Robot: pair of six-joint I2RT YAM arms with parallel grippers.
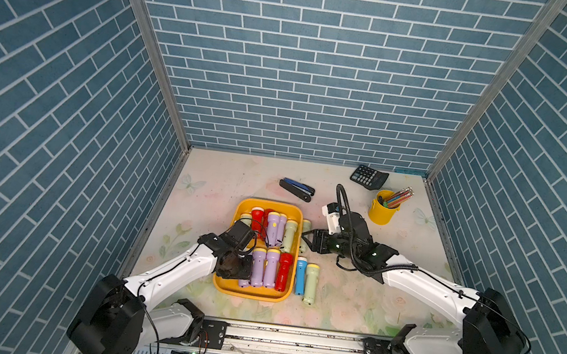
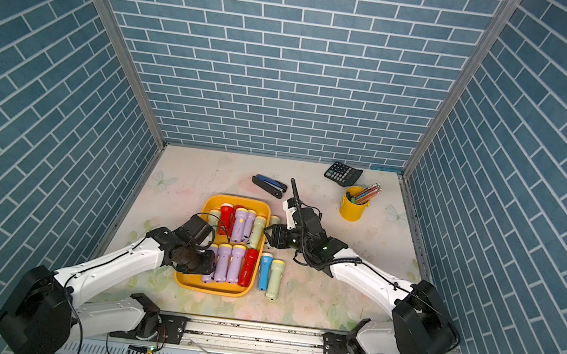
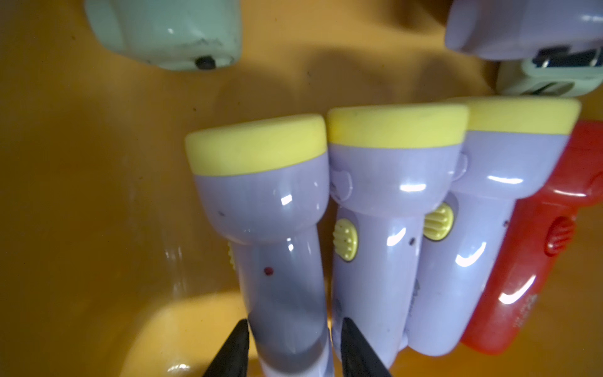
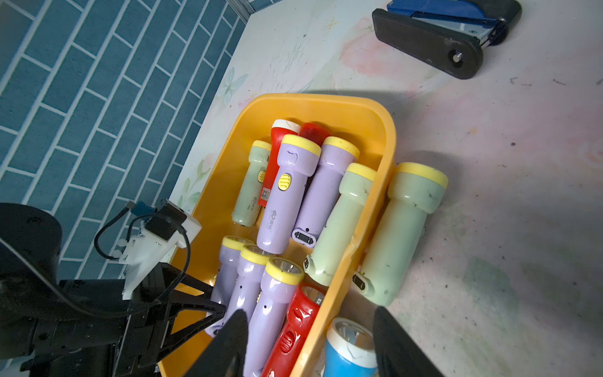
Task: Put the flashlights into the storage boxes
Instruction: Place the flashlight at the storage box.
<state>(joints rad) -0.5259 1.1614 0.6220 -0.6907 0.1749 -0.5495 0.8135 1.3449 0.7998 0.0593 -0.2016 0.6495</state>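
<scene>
The flashlights are short, chunky plastic torches with flared heads, mostly lilac or pale green with pale yellow collars, plus a few red ones and a single blue flashlight (image 1: 300, 277). Ten lie in the tray (image 1: 271, 204), a shallow yellow-orange box with rounded corners in the middle of the table (image 1: 219, 177). Six sit in a loose heap at its far end. Three lilac and one red lie side by side at the near end, heads pointing away from the arm bases. Three more lie on the table by the rim on the right arm's side: a pale green flashlight (image 4: 401, 228) against the rim, and nearer the robot the blue one with a second green flashlight (image 1: 310, 284) alongside. Both wrist views show the left end effector (image 3: 293, 342). Its fingers (image 3: 235, 352) straddle the handle of the outermost lilac flashlight (image 3: 261, 196), slightly parted, with a narrow gap at one side, so not pinching it. In both top views the wrist hides this. The right wrist view shows the right end effector (image 4: 310, 311) spread wide and empty above the tray's rim. It also shows shiny reflectors in the near row's heads, too small to see from above. The top views alone take in the calculator (image 1: 369, 176) and the pencil cup (image 1: 384, 208).
</scene>
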